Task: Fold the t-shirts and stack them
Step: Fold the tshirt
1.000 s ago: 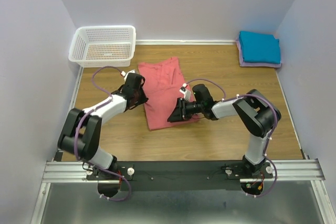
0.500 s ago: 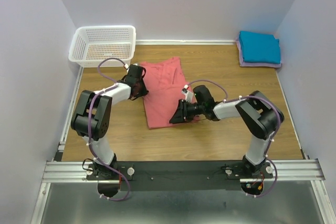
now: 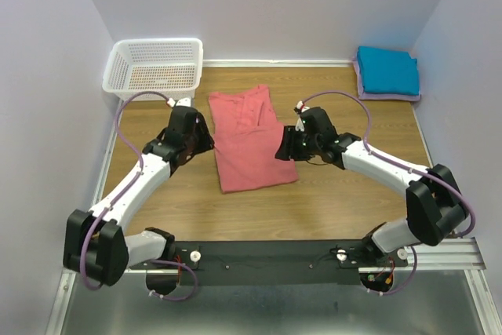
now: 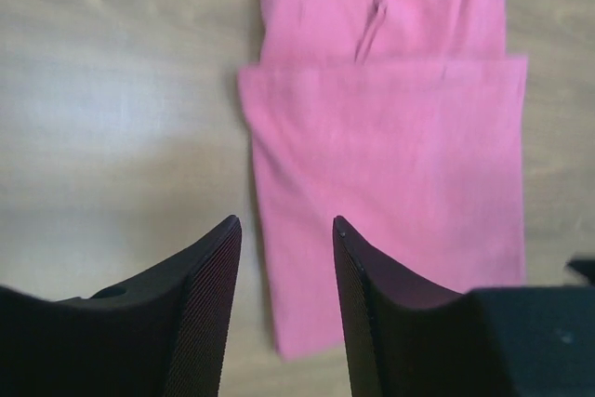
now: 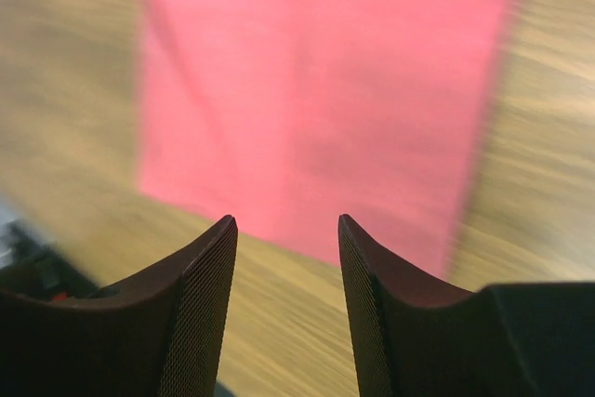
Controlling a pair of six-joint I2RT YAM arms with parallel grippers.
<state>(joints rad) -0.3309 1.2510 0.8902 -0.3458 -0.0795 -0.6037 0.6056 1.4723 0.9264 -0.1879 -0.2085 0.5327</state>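
Note:
The salmon-pink t-shirt (image 3: 249, 140) lies flat mid-table, only partly folded; in the left wrist view the same shirt (image 4: 390, 165) shows a folded layer over its near part. My left gripper (image 3: 202, 140) hovers open just off its left edge, and its jaws (image 4: 286, 225) hold nothing. My right gripper (image 3: 282, 149) is open at the shirt's right edge, also empty (image 5: 286, 220), with pink cloth (image 5: 316, 90) ahead. At the back right, a folded teal-blue t-shirt (image 3: 387, 71) lies on a pale lavender one (image 3: 388, 97).
A white lattice basket (image 3: 153, 68) stands at the back left corner. Walls close in the wooden table (image 3: 337, 202) on three sides. The arms' mounting rail (image 3: 267, 255) runs along the near edge.
Both grippers have opened wider and drawn back off the pink shirt. The left arm stretched out along its left edge; the right gripper moved from the shirt's near part to its right edge.

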